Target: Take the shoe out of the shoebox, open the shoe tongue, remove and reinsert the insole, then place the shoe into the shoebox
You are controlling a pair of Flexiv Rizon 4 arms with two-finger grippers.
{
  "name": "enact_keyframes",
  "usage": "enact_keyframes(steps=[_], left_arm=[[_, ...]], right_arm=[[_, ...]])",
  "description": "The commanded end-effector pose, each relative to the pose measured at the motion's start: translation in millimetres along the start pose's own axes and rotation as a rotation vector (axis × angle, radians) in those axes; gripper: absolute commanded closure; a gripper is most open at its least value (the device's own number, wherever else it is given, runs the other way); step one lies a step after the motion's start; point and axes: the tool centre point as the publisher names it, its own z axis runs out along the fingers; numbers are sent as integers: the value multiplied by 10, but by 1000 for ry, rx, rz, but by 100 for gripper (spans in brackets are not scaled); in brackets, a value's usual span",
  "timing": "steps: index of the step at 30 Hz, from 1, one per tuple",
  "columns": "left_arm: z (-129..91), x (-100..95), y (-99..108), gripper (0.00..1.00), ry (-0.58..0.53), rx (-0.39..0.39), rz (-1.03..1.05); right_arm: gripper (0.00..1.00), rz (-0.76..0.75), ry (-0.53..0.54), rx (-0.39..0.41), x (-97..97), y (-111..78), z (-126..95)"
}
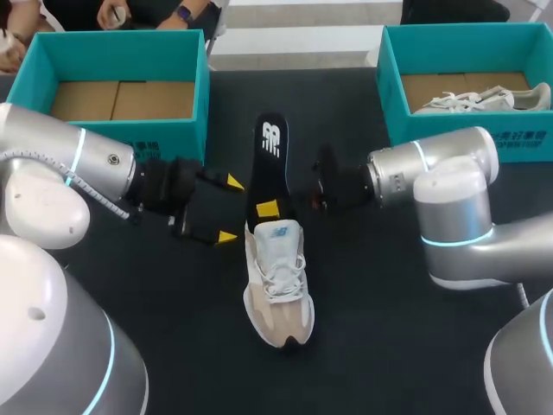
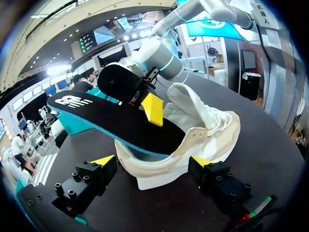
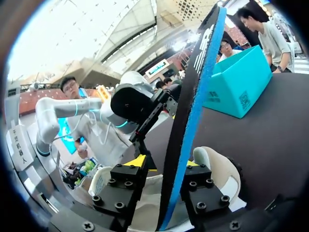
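Centre frame, jaws of the right arm (image 1: 406, 169) clamp the insole (image 1: 270, 151) jutting from the shoe (image 1: 278, 277); jaws of the left arm (image 1: 95, 160) stand apart beside its heel. The upper-left shoebox (image 1: 130, 138) shows its cardboard floor, and the upper-right shoebox (image 1: 393, 95) holds a second shoe (image 1: 475, 100).

Head view: the lower end of the insole (image 1: 270, 164) is hidden inside the shoe (image 1: 278, 277). Only 1 yellow tip of the right gripper (image 1: 269, 208) shows, on top of the insole; the 2nd finger lies under the insole, out of sight. At the upper right of the frame, the right shoebox (image 1: 389, 86) is cut off by the frame edge, and the 2nd shoe (image 1: 475, 99) inside it runs to that edge.

Right wrist view: the black finger blocks cover most of both yellow tips.

Left wrist view: the insole covers the shoe's opening. No tip of the left gripper (image 2: 152, 161) touches the shoe's sole.
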Motion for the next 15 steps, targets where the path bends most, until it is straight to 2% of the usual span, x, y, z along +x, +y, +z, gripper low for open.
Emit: enact_keyframes(steps=[1, 2, 3, 9, 15], left_arm=[[7, 6, -11, 0, 0, -6, -1], [7, 6, -11, 0, 0, -6, -1], [7, 6, -11, 0, 0, -6, -1], [7, 6, -11, 0, 0, -6, -1], [7, 6, -11, 0, 0, -6, -1]], right_arm=[[77, 0, 3, 32, -12, 69, -57], [86, 0, 2, 35, -14, 73, -62], [100, 1, 5, 38, -17, 76, -67], [100, 39, 21, 37, -45, -61, -57], [100, 106, 31, 37, 44, -262, 18]])
